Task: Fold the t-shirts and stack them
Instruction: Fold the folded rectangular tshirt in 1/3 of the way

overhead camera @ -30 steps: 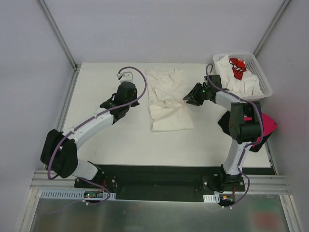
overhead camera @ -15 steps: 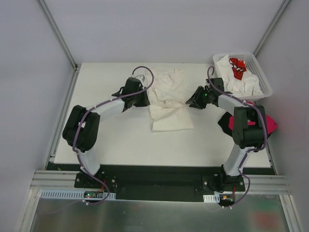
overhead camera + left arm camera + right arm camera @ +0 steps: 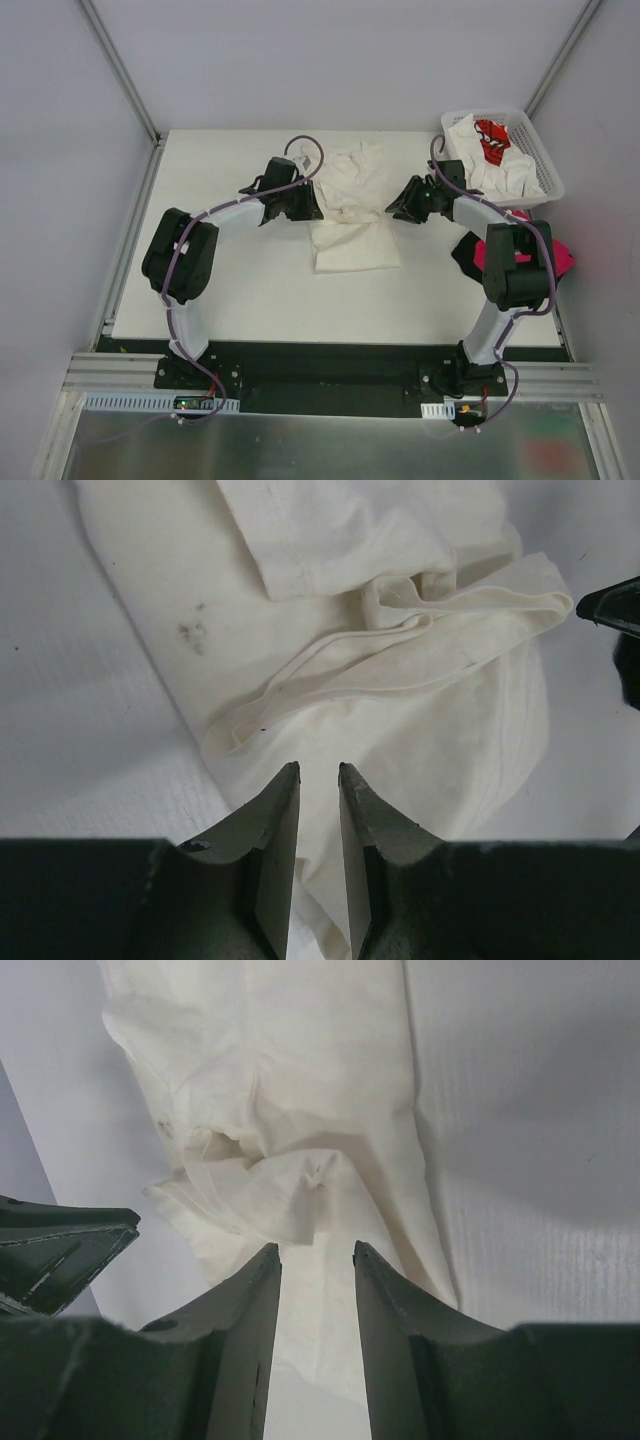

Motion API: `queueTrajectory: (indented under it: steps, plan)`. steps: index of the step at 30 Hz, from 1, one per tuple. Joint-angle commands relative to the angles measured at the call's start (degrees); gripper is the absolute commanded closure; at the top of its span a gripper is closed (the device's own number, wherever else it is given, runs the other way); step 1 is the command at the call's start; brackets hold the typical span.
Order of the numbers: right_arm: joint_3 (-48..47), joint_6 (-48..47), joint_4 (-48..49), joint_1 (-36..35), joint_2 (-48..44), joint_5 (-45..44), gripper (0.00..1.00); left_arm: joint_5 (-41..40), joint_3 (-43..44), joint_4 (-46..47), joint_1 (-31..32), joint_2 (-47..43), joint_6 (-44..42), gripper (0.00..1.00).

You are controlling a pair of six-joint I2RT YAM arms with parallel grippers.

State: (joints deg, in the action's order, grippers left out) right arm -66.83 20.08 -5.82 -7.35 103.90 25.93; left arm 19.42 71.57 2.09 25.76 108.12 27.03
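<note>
White table, pale grey walls

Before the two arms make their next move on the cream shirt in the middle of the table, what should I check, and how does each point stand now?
1. Left gripper open, nothing between its jaws: ok.
2. Right gripper open, nothing between its jaws: ok.
3. Grippers on opposite sides of the cream t-shirt: ok.
4. T-shirt lying flat: not ok, it is bunched between the grippers.
5. Fingertips touching the cloth: cannot tell.
</note>
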Motion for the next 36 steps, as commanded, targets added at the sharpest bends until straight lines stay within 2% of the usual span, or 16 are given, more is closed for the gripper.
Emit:
queueTrajectory:
  steps: [1, 9, 10, 13, 19, 36]
  plan:
    - [-2.08, -0.83, 1.69, 0.41, -0.19, 0.61, 0.62, 0.54, 1.38, 0.64, -0.62, -0.79, 0.31, 0.78]
    - [-2.34, -0.13, 2.66, 0.41, 1.4, 1.31, 0.62, -18.78, 3.22, -10.69, -0.53, -2.65, -0.31, 0.68]
    - [-2.43, 0.05, 2.75, 0.32, 1.48, 1.31, 0.62, -19.15, 3.49, -12.53, -0.53, -2.3, -0.22, 0.64]
    - [-2.78, 0.49, 2.84, 0.32, 1.92, 1.58, 0.61, -23.62, 3.75, -14.3, -0.53, -2.21, 1.36, 0.63]
    - [-3.65, 0.93, 3.1, -0.03, 3.15, 1.4, 0.61, -25.05, 3.84, -15.18, -0.53, -2.12, 2.94, 0.62]
    - [-8.85, 2.33, 2.05, -3.1, 6.76, 0.88, 0.61, -19.69, 9.72, -14.92, -0.18, 2.1, 2.94, 0.65]
